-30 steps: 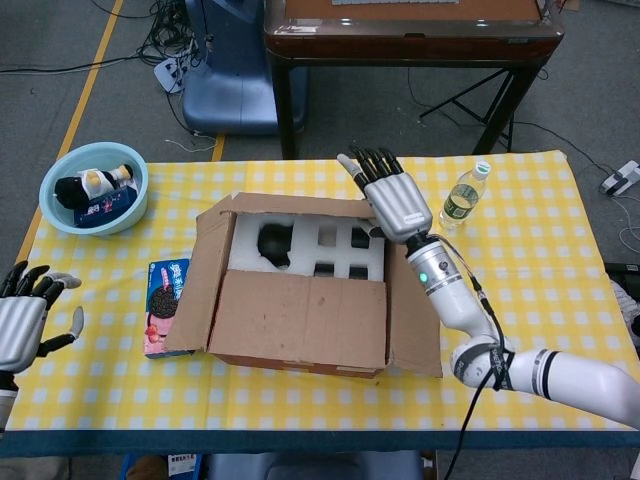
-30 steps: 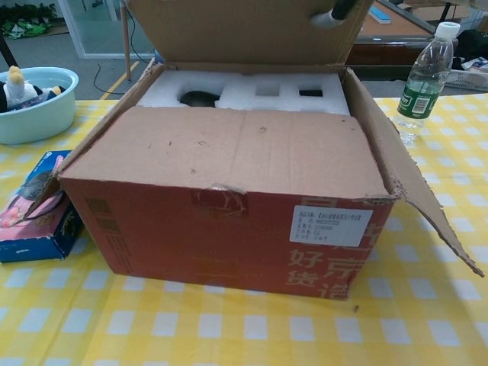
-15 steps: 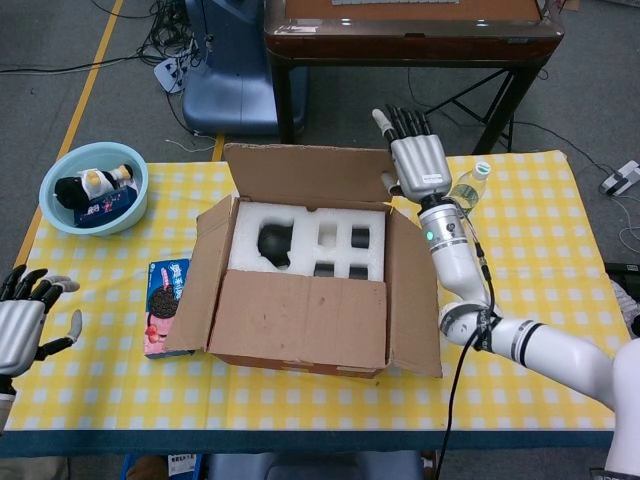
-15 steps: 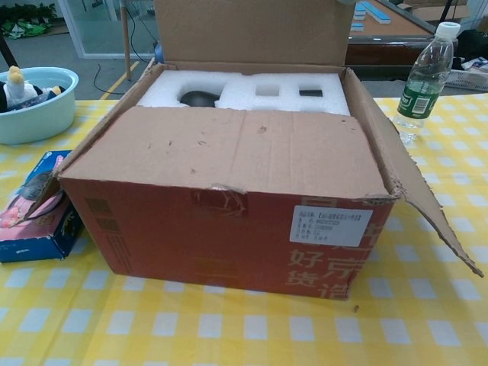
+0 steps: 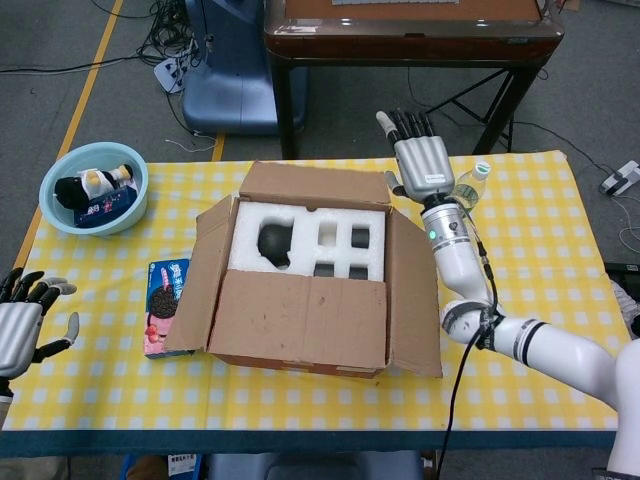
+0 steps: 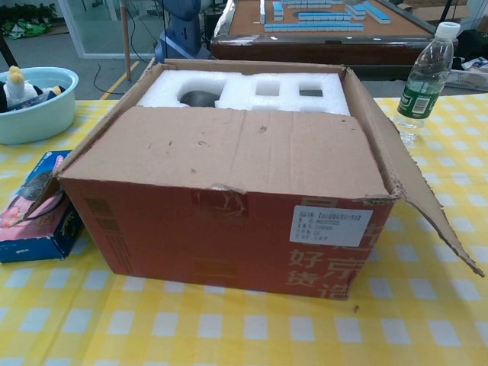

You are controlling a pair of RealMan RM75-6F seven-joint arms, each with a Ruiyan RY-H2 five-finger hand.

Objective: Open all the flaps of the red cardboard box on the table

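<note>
a: where does the job stand?

b: the left hand (image 5: 22, 330) waits at the table's left edge, fingers spread, holding nothing. well to its right sits the red cardboard box (image 6: 229, 229). its left flap (image 5: 203, 272), right flap (image 5: 413, 300) and far flap (image 5: 315, 185) are folded out; the near flap (image 5: 300, 320) lies flat over the front half, hiding part of the white foam insert (image 5: 310, 240).

a: and the other hand?

b: the right hand (image 5: 418, 165) hangs just beyond the box's far right corner, fingers straight and apart, empty, just right of the far flap's edge. a water bottle (image 6: 425, 72) stands just right of it.

a: next?

b: by my reading, the near flap is the last one. a hand must get fingers under its free edge and swing it toward the robot.

a: the setting?

b: a yellow checked tablecloth (image 5: 530, 240). beyond the left hand, a blue bowl (image 5: 93, 190) and a snack box (image 5: 165, 305). past the right hand, a dark wooden table (image 5: 410, 30) on grey floor.
</note>
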